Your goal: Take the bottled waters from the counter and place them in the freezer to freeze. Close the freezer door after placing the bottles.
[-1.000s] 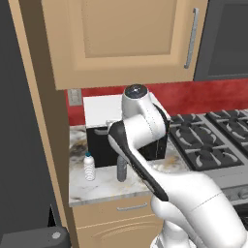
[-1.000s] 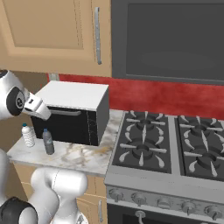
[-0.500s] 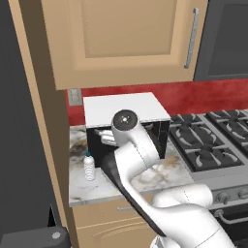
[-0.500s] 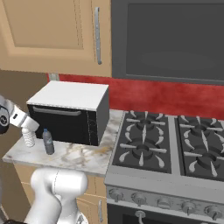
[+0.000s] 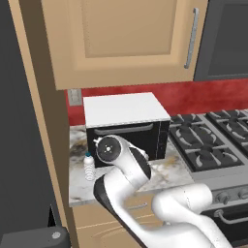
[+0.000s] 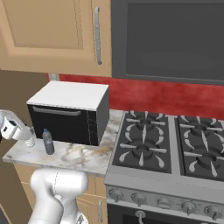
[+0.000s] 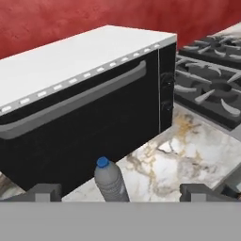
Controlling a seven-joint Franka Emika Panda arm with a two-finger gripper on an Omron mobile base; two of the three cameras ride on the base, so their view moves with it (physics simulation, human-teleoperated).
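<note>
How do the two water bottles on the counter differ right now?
The clear-white bottle is pale and ribbed; the smoky grey bottle is darker. The grey one stands between the open gripper's fingertips in the hand view; the white one stands farther left, nearer the counter's end. Both are upright, blue-capped, before the black oven.

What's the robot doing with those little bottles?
It is reaching for them and holds nothing yet. Its gripper is open, with the grey bottle between the finger tips, in front of the black oven. The clear bottle stands on the counter too.
</note>
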